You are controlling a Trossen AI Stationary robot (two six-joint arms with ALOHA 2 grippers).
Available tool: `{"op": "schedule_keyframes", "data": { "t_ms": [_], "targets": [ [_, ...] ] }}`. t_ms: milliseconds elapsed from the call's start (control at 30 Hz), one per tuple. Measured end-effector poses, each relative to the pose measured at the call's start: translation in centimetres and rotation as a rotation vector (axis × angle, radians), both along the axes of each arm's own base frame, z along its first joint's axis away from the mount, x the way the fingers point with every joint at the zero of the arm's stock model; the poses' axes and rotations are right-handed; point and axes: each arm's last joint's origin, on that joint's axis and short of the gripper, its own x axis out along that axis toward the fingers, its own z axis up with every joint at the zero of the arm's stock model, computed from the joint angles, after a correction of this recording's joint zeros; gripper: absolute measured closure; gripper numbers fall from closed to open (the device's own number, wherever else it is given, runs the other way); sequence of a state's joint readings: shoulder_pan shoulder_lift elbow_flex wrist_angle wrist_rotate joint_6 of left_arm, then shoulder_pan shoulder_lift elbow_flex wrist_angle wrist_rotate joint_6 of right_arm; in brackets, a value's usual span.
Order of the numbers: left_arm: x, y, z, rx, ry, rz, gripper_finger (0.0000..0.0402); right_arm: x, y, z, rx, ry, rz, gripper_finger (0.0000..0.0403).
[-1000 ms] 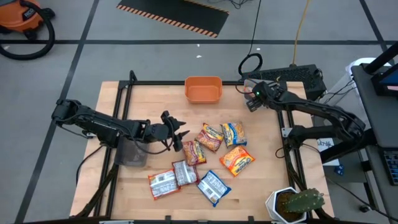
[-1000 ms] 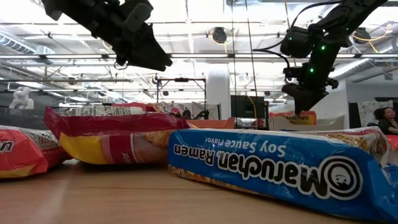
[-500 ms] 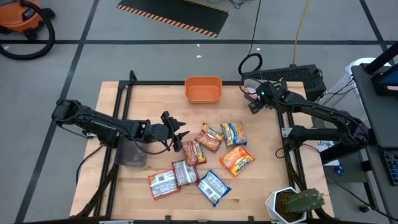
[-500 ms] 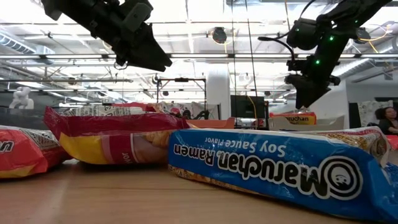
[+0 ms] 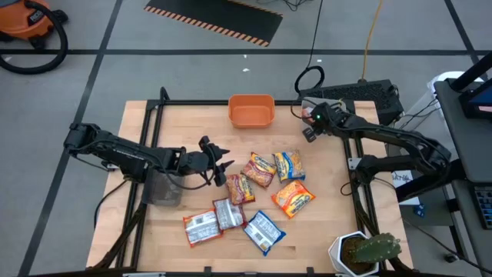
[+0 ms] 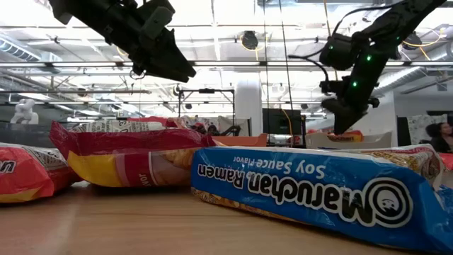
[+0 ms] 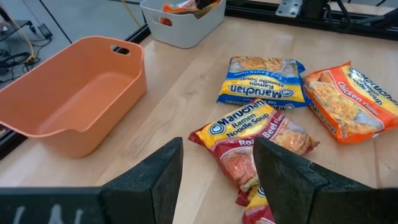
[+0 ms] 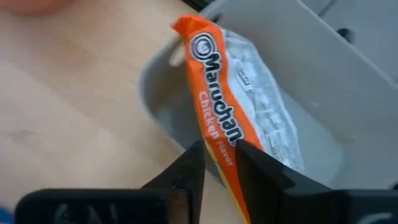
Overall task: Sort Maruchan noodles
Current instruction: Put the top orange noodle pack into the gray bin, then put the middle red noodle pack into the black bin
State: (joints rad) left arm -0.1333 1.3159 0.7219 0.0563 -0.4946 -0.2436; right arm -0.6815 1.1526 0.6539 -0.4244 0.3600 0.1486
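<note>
Several Maruchan noodle packets lie flat on the wooden table: red-brown ones (image 5: 259,169), a yellow-blue one (image 5: 289,164), an orange one (image 5: 292,198), silver-red ones (image 5: 201,227) and a blue-white one (image 5: 264,231). My left gripper (image 5: 223,165) hovers open above the table just left of the red-brown packets (image 7: 249,134), touching nothing. My right gripper (image 5: 310,132) is at the table's far right, over a grey bin (image 8: 311,93). There it is shut on another orange packet (image 8: 242,87). My right gripper pinches the orange packet's long orange edge (image 8: 217,140) between its two fingers, coming slanting down from above. The packet stands on edge inside the grey bin, tilted. Its upper corner (image 8: 186,28) reaches over the bin's rim; its lower end is hidden behind the fingers.
An orange bin (image 5: 251,110) stands at the table's far edge, middle. A clear bin (image 5: 163,188) sits under my left arm. A potted cactus (image 5: 369,252) is at the near right corner. Bare wood lies at the near left.
My right gripper has risen slightly toward the table's right edge, then come back down over the grey bin, tipping a little. My left arm has kept still, and the packets on the table have not moved.
</note>
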Motion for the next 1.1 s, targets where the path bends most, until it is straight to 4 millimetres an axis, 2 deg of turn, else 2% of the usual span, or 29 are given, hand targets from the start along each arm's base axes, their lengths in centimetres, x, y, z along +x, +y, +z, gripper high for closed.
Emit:
{"op": "schedule_keyframes", "data": {
  "t_ms": [267, 400, 667, 767, 900, 1100],
  "targets": [
    [0.0, 0.0, 0.0, 0.005, 0.003, -0.003, 0.0199, -0.7, -0.2, 0.1, -0.135, 0.157, -0.105, 0.0350],
    [0.1, 0.0, -0.3, 0.006, 0.016, -0.003, 0.0199, -0.7, -0.2, 0.2, -0.136, 0.155, -0.102, 0.0350],
    [0.9, -0.2, -1.6, -0.017, 0.047, -0.026, 0.0199, -0.2, 0.5, 1.6, -0.027, -0.096, 0.101, 0.0348],
    [1.2, -0.4, -2.7, -0.026, 0.104, -0.063, 0.0199, -0.1, 0.9, 2.9, -0.039, -0.224, 0.162, 0.0348],
    [1.3, -0.4, -3.2, 0.009, 0.148, -0.097, 0.0199, 0.4, 1.7, 5.2, -0.051, -0.396, 0.235, 0.0348],
    [1.3, -0.4, -3.1, 0.021, 0.148, -0.104, 0.0199, 2.0, 3.8, 7.5, -0.061, -0.467, 0.366, 0.0348]
  ]
}}
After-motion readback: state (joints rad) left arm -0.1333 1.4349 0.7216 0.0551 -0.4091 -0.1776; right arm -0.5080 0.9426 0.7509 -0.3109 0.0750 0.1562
